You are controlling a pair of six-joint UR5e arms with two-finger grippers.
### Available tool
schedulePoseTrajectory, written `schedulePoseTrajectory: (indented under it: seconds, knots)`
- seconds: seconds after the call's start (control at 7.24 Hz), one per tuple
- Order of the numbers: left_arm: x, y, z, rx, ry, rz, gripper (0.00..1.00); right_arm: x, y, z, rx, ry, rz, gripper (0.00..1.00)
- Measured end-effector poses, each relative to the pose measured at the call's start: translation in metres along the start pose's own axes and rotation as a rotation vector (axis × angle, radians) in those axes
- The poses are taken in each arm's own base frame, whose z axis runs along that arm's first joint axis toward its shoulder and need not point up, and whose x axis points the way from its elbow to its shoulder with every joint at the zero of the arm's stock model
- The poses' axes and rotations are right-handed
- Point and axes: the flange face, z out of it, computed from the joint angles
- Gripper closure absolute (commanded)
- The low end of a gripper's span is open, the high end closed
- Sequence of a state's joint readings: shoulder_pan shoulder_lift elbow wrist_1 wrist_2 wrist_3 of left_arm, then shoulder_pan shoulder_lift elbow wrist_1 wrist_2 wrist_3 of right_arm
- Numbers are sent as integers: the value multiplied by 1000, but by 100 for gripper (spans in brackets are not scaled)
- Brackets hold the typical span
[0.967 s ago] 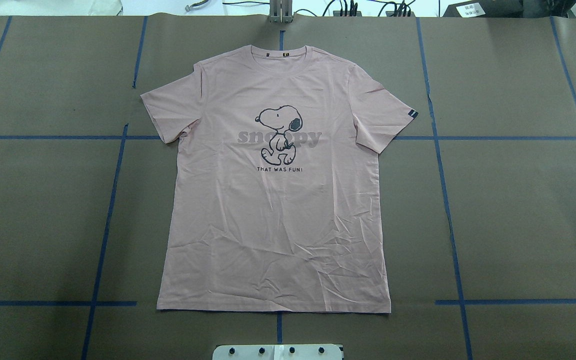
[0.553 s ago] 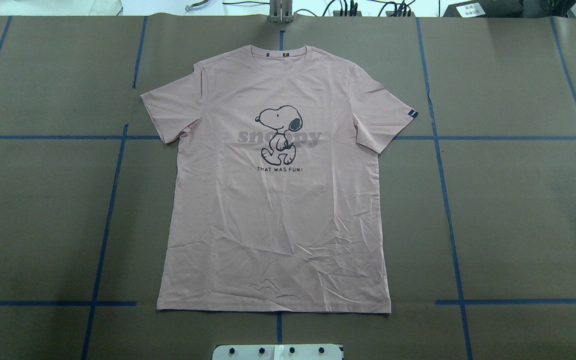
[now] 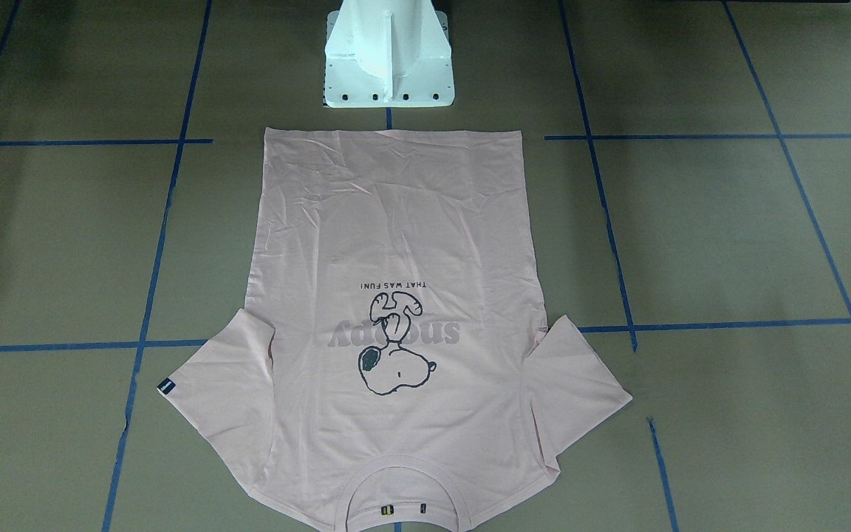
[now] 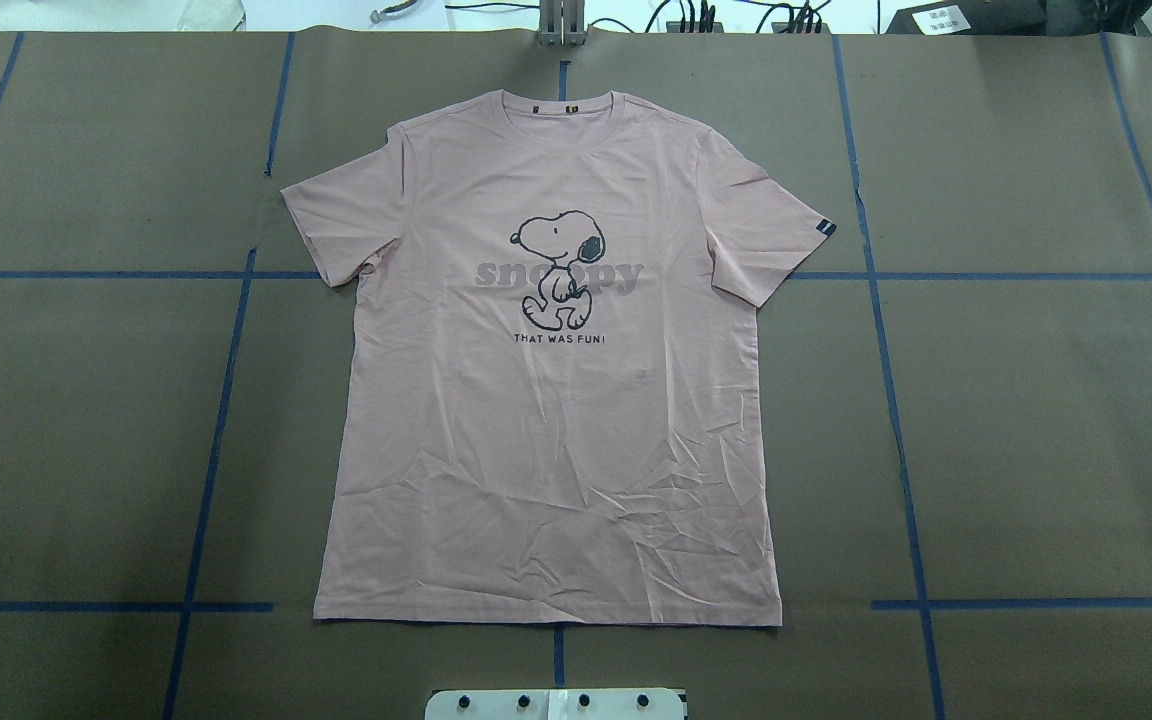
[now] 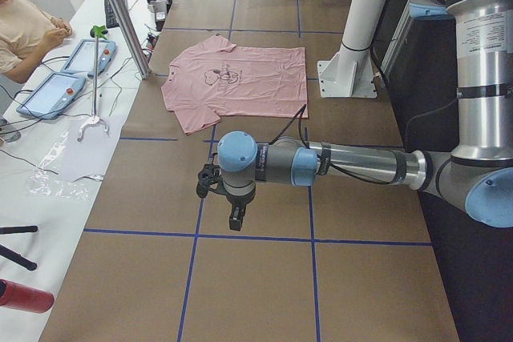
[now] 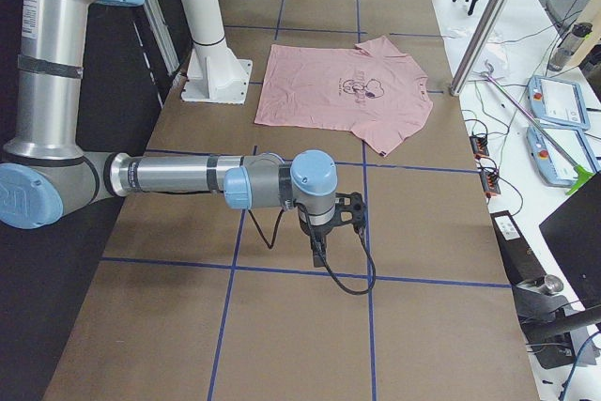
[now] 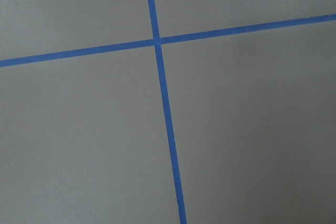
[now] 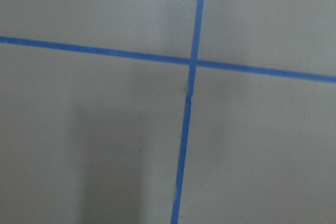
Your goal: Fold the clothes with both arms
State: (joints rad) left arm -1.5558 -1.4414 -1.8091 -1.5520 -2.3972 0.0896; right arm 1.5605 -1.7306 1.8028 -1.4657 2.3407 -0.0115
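Observation:
The pale pink T-shirt (image 4: 556,450) lies flat and face up on the brown table, collar at the far edge, hem near the robot's base. It also shows in the front view (image 3: 396,222) and in both side views (image 5: 248,86) (image 6: 319,100). Its dark sleeve tag (image 4: 825,228) is on the sleeve at the view's right. My left gripper (image 5: 211,184) hangs over bare table far to the left of the shirt. My right gripper (image 6: 353,213) hangs over bare table far to the right. I cannot tell whether either is open or shut. Both wrist views show only table and tape.
Blue tape lines (image 4: 226,400) cross the brown table cover. The white pedestal base (image 3: 388,55) stands just behind the hem. A metal post (image 5: 120,18) stands at the far edge, with operator tablets (image 5: 48,94) and cables beyond. A person (image 5: 24,26) sits there.

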Motion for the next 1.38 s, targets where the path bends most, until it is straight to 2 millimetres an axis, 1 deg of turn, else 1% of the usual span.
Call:
schedulePoseTrajectory:
  seconds: [0.14,0.28,0.41,0.55,0.69,0.83,0.97,1.11,1.24,1.38]
  knots:
    - [11,-22,-12,32,1,32,0,-11,-18,-10,68,-1,-69,0]
    - [29,-51,-30,87,-2,82,0,-20,-34,-18,118,-6,-116,0]
    - [48,-76,-50,169,-9,160,0,-23,-42,-18,132,-23,-127,0]
    - [64,-98,-67,286,-20,280,0,-24,-45,-15,132,-64,-117,0]
    - [72,-113,-75,394,-23,379,0,-28,-49,-16,142,-105,-109,0]
    - [76,-122,-79,462,-14,408,0,-37,-64,-20,164,-125,-103,0]
    - [82,-128,-83,501,-1,407,0,-56,-89,-24,177,-140,-90,0]
    - [91,-128,-82,534,14,427,0,-92,-123,-24,184,-143,-51,0]
    - [106,-127,-68,543,36,468,0,-143,-158,-17,194,-121,-1,1]
    - [124,-128,-49,526,67,478,0,-205,-189,2,207,-87,40,6]
